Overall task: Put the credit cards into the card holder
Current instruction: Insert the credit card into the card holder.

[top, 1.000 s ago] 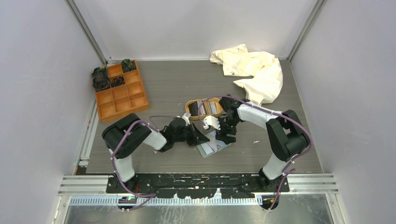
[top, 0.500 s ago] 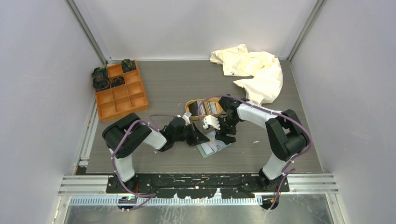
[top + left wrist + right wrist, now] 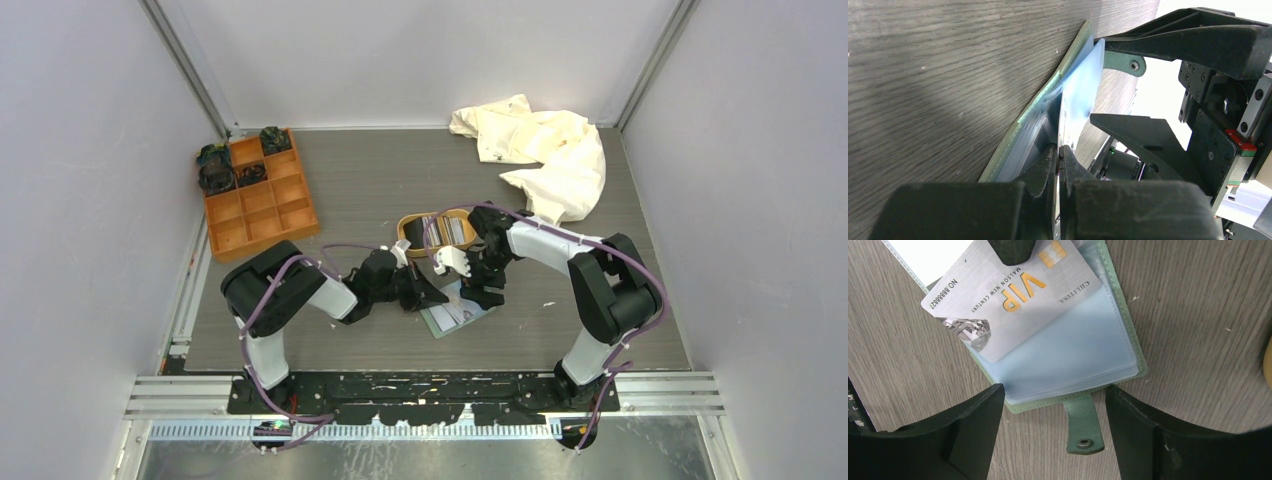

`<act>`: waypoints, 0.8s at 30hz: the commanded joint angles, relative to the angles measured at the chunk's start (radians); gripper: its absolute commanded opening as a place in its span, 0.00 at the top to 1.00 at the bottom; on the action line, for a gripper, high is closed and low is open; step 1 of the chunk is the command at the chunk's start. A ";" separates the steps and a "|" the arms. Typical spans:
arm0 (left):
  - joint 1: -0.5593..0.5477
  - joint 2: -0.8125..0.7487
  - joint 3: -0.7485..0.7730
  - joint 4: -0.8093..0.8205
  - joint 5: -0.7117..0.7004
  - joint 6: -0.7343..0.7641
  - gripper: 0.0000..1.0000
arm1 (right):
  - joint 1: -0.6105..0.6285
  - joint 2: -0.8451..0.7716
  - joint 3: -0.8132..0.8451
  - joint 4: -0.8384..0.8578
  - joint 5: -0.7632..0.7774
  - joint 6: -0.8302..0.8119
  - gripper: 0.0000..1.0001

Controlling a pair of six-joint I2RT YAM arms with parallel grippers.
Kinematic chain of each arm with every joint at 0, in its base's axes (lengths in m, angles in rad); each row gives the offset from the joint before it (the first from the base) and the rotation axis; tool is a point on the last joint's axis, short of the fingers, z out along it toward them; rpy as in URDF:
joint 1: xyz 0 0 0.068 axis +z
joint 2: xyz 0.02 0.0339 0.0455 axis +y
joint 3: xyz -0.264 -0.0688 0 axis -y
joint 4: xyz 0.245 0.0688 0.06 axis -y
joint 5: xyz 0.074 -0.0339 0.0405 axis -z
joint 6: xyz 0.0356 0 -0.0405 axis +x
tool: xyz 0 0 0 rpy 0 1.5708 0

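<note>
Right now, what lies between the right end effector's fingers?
The card holder's snap tab and lower edge, on the table; right wrist view shows it.

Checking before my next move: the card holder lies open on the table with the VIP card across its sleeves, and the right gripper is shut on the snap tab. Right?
Not quite. The right gripper is open, with a finger on either side of the snap tab and neither touching it, as the right wrist view shows. The card holder does lie open, with the VIP card across its sleeves.
</note>
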 commanded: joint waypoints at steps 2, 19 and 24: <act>0.010 0.049 -0.002 -0.034 -0.064 0.033 0.98 | 0.009 0.011 0.023 -0.035 -0.029 0.016 0.21; 0.009 0.087 -0.024 0.029 -0.052 0.009 0.94 | 0.006 0.004 0.034 -0.048 -0.047 0.027 0.20; 0.009 0.060 -0.038 -0.020 -0.055 0.018 0.88 | 0.000 -0.021 0.042 -0.062 -0.075 0.030 0.20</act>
